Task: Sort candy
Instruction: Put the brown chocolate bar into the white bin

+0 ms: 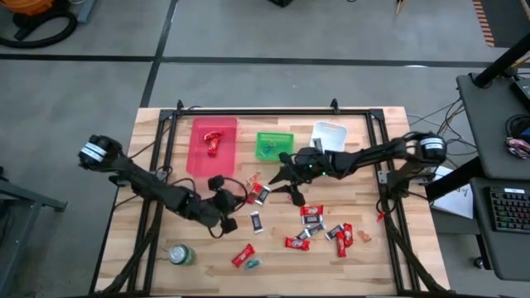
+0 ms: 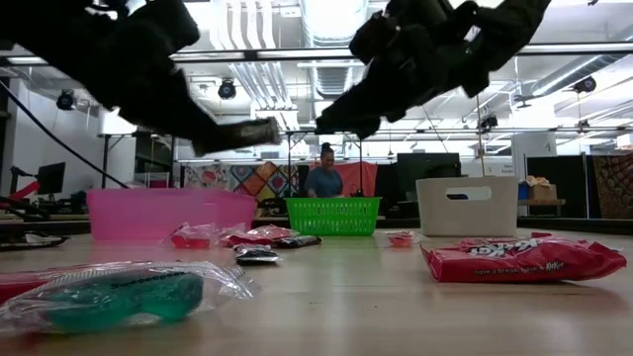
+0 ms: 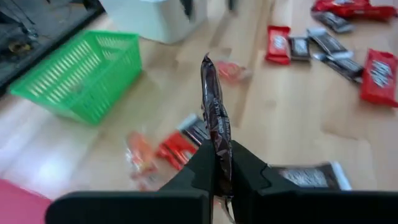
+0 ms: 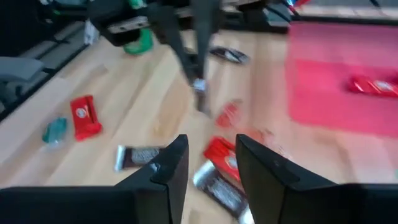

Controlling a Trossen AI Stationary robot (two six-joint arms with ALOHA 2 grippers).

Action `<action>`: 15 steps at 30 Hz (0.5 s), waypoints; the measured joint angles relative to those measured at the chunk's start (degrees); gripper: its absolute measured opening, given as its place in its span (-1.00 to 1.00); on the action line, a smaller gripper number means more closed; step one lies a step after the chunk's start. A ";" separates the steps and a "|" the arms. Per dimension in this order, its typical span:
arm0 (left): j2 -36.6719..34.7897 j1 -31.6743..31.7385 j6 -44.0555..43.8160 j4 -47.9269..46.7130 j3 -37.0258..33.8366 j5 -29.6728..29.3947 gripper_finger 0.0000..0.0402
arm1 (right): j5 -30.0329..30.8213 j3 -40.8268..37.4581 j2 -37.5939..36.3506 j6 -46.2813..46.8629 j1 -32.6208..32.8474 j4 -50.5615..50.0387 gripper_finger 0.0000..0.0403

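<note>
Red and dark brown-and-silver candy (image 1: 319,225) lies scattered over the wooden table's middle and right. My left gripper (image 1: 240,200) hovers left of centre, shut on one dark brown-and-silver candy (image 3: 212,99). In the low view it (image 2: 259,131) is well above the table. My right gripper (image 1: 284,189) hangs over the table's middle, open, with nothing between its fingers. Under it (image 4: 211,168) a red candy (image 4: 221,152) and a dark one (image 4: 217,183) lie flat on the wood. It faces my left gripper. My left gripper pinches the dark candy at one end (image 3: 220,149) between its two fingers. The wrapper stands on edge in the jaws and its long free part (image 3: 210,74) sticks out beyond the fingertips. The fingers slant down toward the table's right. The candy is lifted clear of the table.
Along the far side stand a pink tray (image 1: 199,157) holding a red candy (image 1: 214,141), a green basket (image 1: 275,146) and a white bin (image 1: 330,135). A round green can (image 1: 180,254) stands near the front left. A person (image 2: 324,178) shows in the room beyond.
</note>
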 joint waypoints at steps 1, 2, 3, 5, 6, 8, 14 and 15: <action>-0.11 0.60 0.70 -0.13 0.36 -0.02 -0.98 | -0.08 0.13 0.98 0.22 0.12 1.40 -0.33; -0.08 1.14 1.40 -0.06 0.73 -0.01 -0.99 | -0.03 0.39 1.94 0.55 0.16 2.66 -0.30; 0.00 1.62 1.94 -0.03 0.95 -0.02 -0.99 | 0.04 0.84 2.89 0.96 0.16 3.92 -0.26; 0.68 2.48 3.04 -0.02 1.62 -0.02 -0.99 | 0.23 2.11 4.29 1.62 0.11 5.98 -0.19; 1.12 2.71 3.71 0.23 2.02 0.00 -0.99 | 0.32 2.72 4.78 1.62 0.11 5.89 -0.15; 1.80 2.96 5.43 0.09 2.69 -0.02 -0.99 | 0.29 4.27 6.19 1.62 0.13 6.07 -0.08; 2.78 3.89 7.25 0.57 4.36 -0.02 -0.99 | -0.63 6.83 9.04 1.11 0.13 5.12 0.02; 2.79 3.93 7.27 0.51 4.37 -0.08 -0.99 | -0.94 7.36 9.53 0.67 0.13 5.49 0.02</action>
